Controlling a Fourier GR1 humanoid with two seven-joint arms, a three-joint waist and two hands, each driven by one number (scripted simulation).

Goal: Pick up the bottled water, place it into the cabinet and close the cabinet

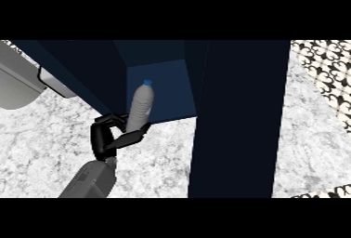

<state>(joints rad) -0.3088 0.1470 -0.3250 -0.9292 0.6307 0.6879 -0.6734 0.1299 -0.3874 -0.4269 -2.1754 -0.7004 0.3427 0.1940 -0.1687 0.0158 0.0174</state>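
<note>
The bottled water (142,104) is a clear bottle with a blue cap, held nearly upright at the front of the open dark blue cabinet (165,88). Its lower end is hidden in my left hand (113,135), whose black fingers and thumb curl round it. The grey left forearm comes in from the lower left. The cabinet door (237,116) stands open, a tall dark panel running toward me just right of the bottle. My right hand shows nowhere.
A grey rounded object (17,83) sits at the far left, with a black-rimmed piece (55,81) next to the cabinet's side. Speckled white counter (41,135) lies on both sides of the door. A black-and-white patterned surface (329,74) borders the right edge.
</note>
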